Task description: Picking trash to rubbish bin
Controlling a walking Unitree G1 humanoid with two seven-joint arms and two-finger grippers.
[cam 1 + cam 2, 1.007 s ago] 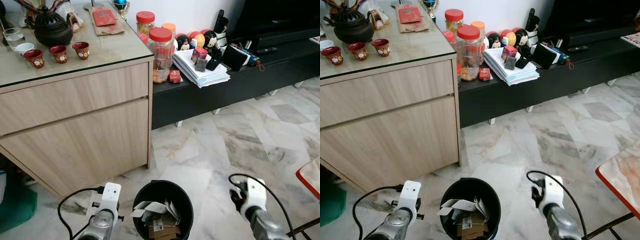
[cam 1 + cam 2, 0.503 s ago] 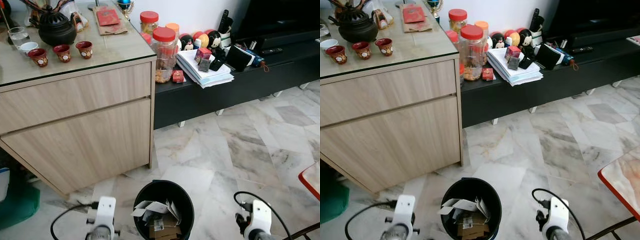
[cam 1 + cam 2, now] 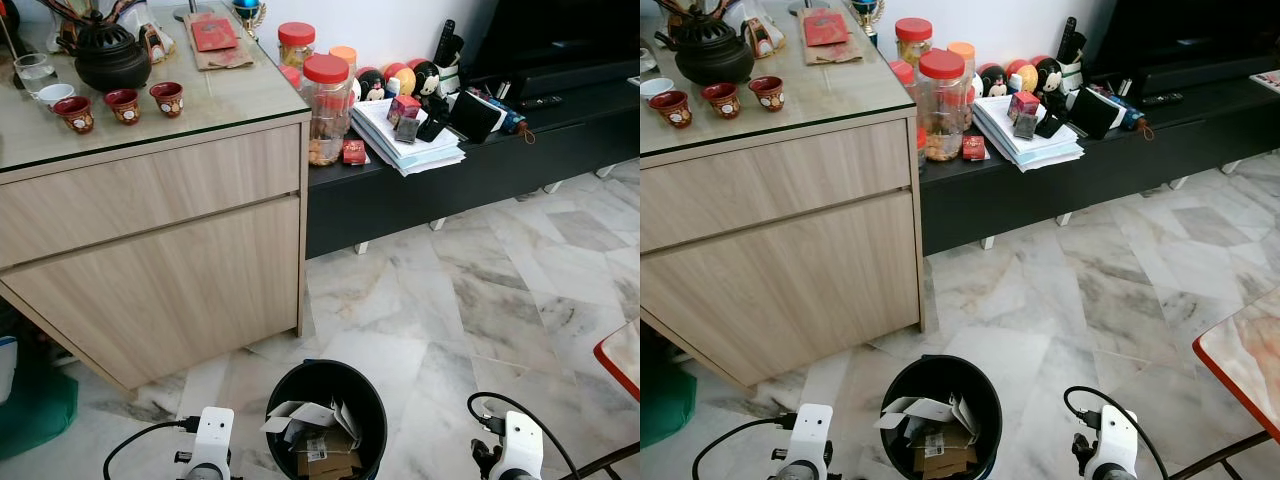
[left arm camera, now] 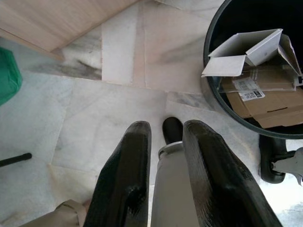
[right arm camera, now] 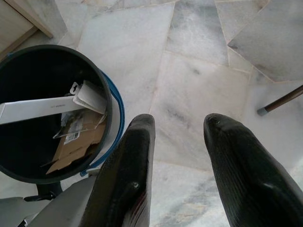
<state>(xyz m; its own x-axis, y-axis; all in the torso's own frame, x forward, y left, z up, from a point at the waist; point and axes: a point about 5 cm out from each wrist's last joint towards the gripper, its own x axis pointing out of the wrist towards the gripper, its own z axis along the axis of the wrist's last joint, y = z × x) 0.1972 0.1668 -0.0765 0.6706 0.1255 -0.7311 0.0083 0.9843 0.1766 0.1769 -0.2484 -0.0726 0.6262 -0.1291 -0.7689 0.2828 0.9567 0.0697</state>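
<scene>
Black rubbish bin (image 3: 326,412) on the marble floor (image 3: 480,300), near and centre, holding white cardboard (image 4: 246,49) and brown carton scraps (image 4: 265,101) (labels visible). Left gripper (image 4: 165,137) low at the bin's left, fingers slightly apart, nothing between them. Right gripper (image 5: 177,137) at the bin's right, fingers spread wide, empty. Wooden cabinet (image 3: 160,250) far left.

The floor (image 3: 470,300) was shiny grey and white marble. A light wooden cabinet (image 3: 150,250) with a glass top stood on it. Right beside the cabinet ran a long, low black shelf (image 3: 480,170). Behind the shelf, the wall (image 3: 390,25) was white.
</scene>
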